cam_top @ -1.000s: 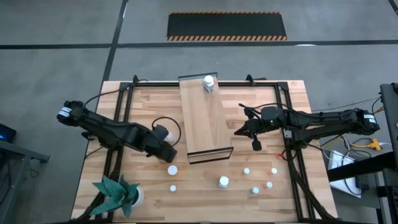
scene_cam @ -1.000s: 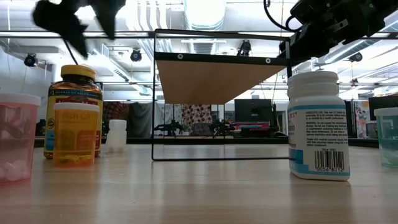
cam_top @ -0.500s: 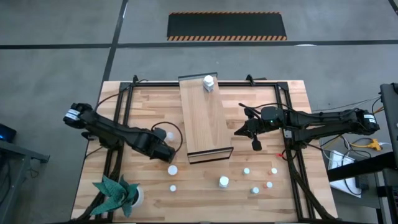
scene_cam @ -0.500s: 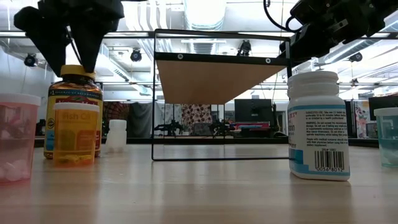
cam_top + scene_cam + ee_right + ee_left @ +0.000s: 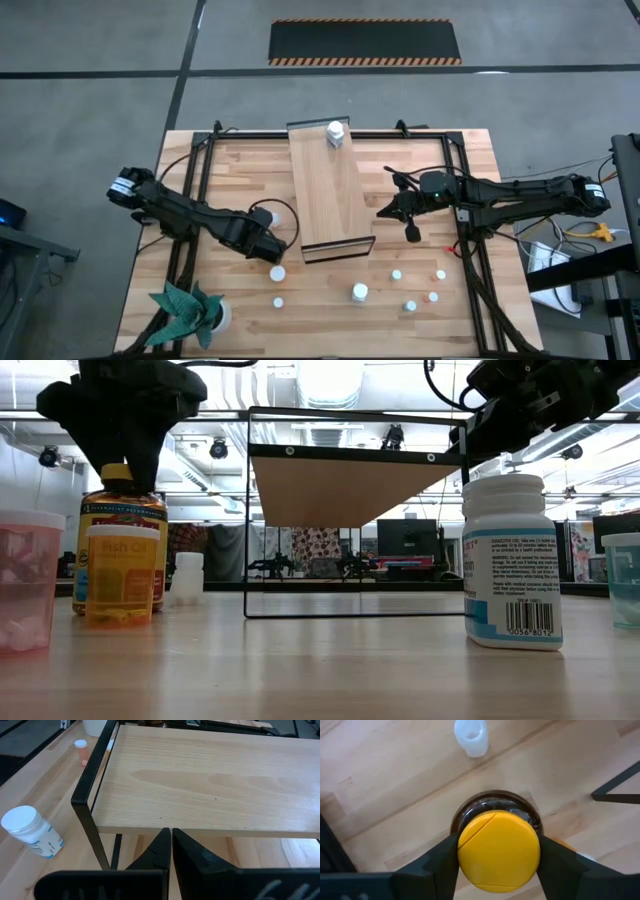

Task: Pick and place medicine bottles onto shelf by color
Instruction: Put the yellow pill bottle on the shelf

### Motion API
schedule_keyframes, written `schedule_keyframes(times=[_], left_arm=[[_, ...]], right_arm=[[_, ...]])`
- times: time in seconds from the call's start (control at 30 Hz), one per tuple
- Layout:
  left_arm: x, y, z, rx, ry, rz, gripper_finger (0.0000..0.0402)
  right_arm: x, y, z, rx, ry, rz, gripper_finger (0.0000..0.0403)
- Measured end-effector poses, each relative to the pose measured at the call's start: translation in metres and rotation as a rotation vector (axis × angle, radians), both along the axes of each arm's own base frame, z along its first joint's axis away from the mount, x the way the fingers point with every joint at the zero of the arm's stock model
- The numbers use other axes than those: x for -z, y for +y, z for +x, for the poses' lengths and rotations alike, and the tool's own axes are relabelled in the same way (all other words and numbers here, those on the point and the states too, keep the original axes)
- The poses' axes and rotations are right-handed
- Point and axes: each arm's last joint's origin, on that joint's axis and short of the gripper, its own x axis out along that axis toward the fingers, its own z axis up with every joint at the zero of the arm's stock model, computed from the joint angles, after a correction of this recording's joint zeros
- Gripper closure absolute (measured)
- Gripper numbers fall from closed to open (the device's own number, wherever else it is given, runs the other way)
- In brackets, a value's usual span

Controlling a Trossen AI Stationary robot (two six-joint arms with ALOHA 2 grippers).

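Note:
My left gripper stands over the amber bottle, its fingers on either side of the yellow cap. The bottle stands near the table's middle left, beside the shelf's near end. The shelf is a light-wood board on a black wire frame. It carries one white bottle at its far end. My right gripper is shut and empty, hanging in the air just right of the shelf. Several small white-capped bottles stand on the table's near part. My left gripper pinches the yellow cap by two opposite sides between its two fingers. The fingers come from above, pointing down. The bottle stands upright with its base on the table.
An orange bottle stands right in front of the amber one, and a small white bottle stands close by. A large white bottle stands near the shelf's near right. A green paper plant is at the near left corner.
My left gripper has come down over the amber bottle, and its fingers now stand at the yellow cap. The bottle stays upright on the table.

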Motion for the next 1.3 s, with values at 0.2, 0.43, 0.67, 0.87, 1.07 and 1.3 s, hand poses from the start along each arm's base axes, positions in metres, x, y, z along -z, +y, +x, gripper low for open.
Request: schedule_keyframes(times=[0.2,0.43,0.67,0.87,1.07,1.3], left_arm=[[-0.007,0.000,-0.002,0.003,0.017,-0.001,0.0205],[-0.060,0.005,-0.003,0.069,0.008,0.031,0.0205],[-0.125,0.025,-0.002,0.264,-0.108,0.199,0.0205],[-0.161,0.053,0.015,0.709,-0.194,0.386,0.0205],[-0.174,0.105,0.034,1.037,-0.309,0.452,0.0205],[-0.147,0.147,0.054,1.125,-0.251,0.395,0.0205]], right_arm=[[0.000,0.000,0.000,0.001,0.000,0.000,0.0394],[0.000,0.000,0.000,0.001,0.000,0.002,0.0394],[0.000,0.000,0.000,0.000,0.000,0.001,0.0394],[0.000,0.000,0.000,-0.002,-0.001,-0.004,0.0394],[0.000,0.000,0.000,-0.003,-0.001,-0.006,0.0394],[0.000,0.000,0.000,-0.003,-0.001,-0.006,0.0394]])
